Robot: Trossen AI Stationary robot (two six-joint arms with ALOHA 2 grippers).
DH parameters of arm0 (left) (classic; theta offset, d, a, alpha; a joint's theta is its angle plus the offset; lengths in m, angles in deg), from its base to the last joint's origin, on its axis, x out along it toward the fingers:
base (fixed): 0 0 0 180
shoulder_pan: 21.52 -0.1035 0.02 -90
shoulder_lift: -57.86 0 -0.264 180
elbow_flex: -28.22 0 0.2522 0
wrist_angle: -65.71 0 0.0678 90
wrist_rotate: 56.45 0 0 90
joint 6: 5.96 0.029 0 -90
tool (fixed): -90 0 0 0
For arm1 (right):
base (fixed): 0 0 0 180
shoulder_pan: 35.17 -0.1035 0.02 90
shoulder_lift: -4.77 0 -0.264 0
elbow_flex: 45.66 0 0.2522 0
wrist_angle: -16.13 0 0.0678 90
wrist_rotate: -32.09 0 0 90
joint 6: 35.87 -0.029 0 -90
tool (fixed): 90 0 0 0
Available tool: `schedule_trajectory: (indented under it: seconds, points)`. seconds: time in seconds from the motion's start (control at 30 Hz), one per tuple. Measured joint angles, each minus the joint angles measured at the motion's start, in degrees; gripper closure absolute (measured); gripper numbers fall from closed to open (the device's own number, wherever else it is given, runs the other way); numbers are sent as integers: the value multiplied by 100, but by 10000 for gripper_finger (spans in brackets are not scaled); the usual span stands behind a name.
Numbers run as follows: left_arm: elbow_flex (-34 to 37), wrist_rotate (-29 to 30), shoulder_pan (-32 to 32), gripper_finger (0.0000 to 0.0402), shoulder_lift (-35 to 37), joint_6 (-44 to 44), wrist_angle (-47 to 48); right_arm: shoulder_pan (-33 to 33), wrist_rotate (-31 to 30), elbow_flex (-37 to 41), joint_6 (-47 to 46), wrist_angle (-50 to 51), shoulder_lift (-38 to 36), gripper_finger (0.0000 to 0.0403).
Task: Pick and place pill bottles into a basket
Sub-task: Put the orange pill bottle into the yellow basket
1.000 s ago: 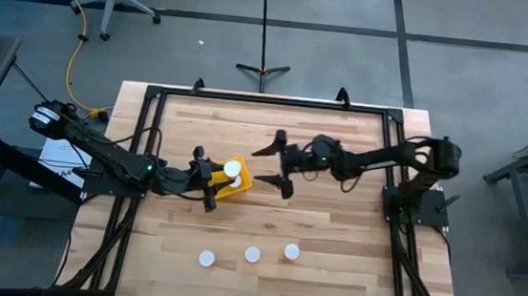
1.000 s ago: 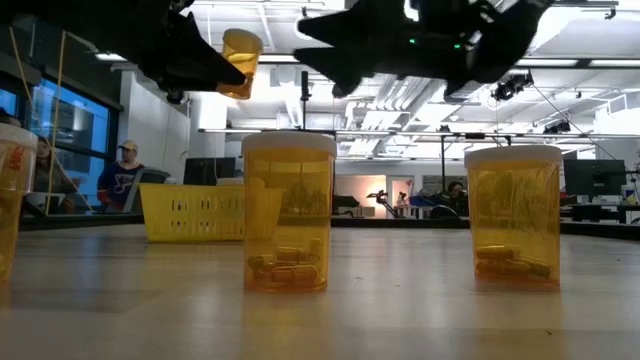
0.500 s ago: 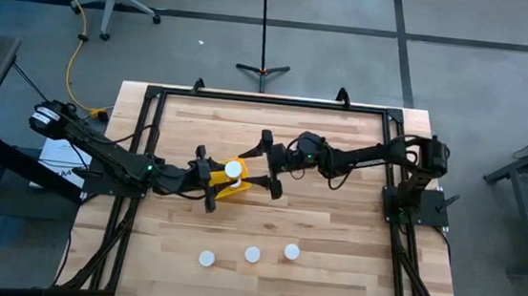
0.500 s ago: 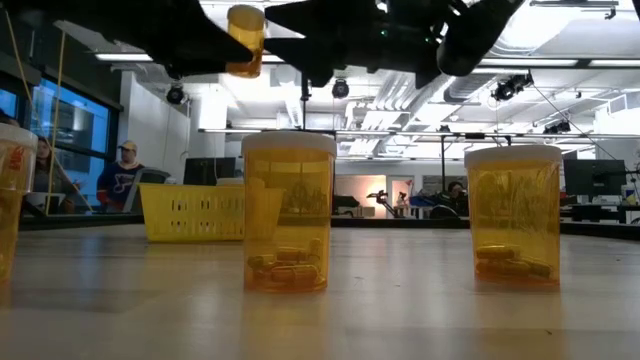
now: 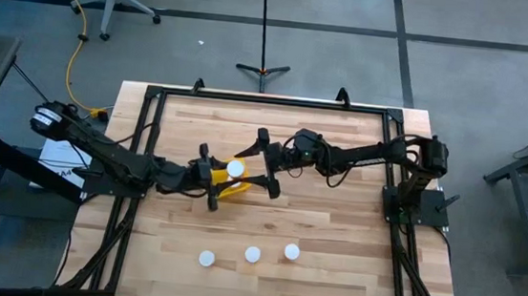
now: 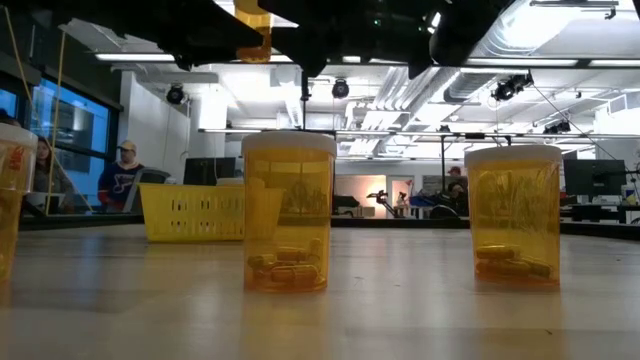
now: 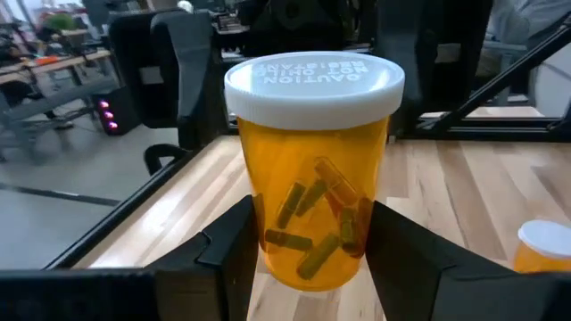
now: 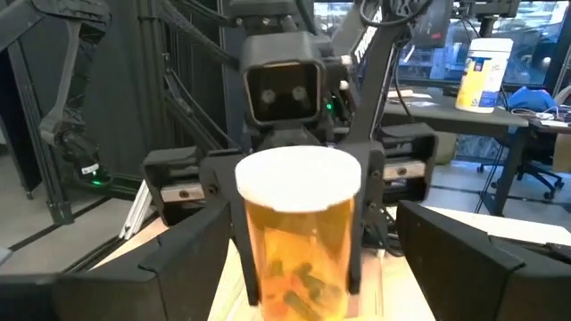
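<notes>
My left gripper point(image 5: 218, 175) holds one pill bottle point(image 7: 312, 178), amber with a white cap point(image 5: 234, 168), high above the yellow basket point(image 5: 232, 190). My right gripper point(image 5: 261, 165) comes from the table's right and is open. Its fingers point(image 8: 183, 259) stand on either side of that bottle with a gap on each side. Three more pill bottles point(image 5: 252, 254) stand upright on their bases near the table's front edge, and the low view shows them close up point(image 6: 290, 210). There the basket point(image 6: 195, 212) rests on the table behind them. My left gripper pinches the bottle's lower body point(image 7: 268, 254) between its two fingers point(image 7: 234, 259). The fingers lie about level and come from the table's left. The bottle stands upright with its cap up, lifted clear above the basket.
A black frame point(image 5: 268, 100) runs around the wooden table point(image 5: 333, 231), with bare wood between the basket and the front bottles. Another white-capped bottle point(image 7: 544, 245) shows low in the left wrist view. People point(image 6: 125, 170) are in the room beyond.
My right gripper has moved toward the table's left, and its open fingers now flank the held bottle. My left gripper has tipped its wrist up, so the bottle sits a little higher and more upright.
</notes>
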Motion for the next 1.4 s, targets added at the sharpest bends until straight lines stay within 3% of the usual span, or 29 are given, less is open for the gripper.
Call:
schedule_trajectory:
  seconds: [0.37, 0.63, 1.1, 1.4]
  points:
    - [0, -996, -483, 188, 2, -44, -85, -2, 0, -4, 8, 52, 0, 94]
    - [0, -1179, -482, 188, 4, 52, -227, -2, -24, -2, 7, 87, 0, 98]
    - [0, -1274, -486, 184, 4, 108, -198, -7, 2, 9, 7, 76, 0, 235]
    - [-2, -1363, -471, 142, 11, 130, -118, -7, 0, 9, -10, 92, 1, 235]
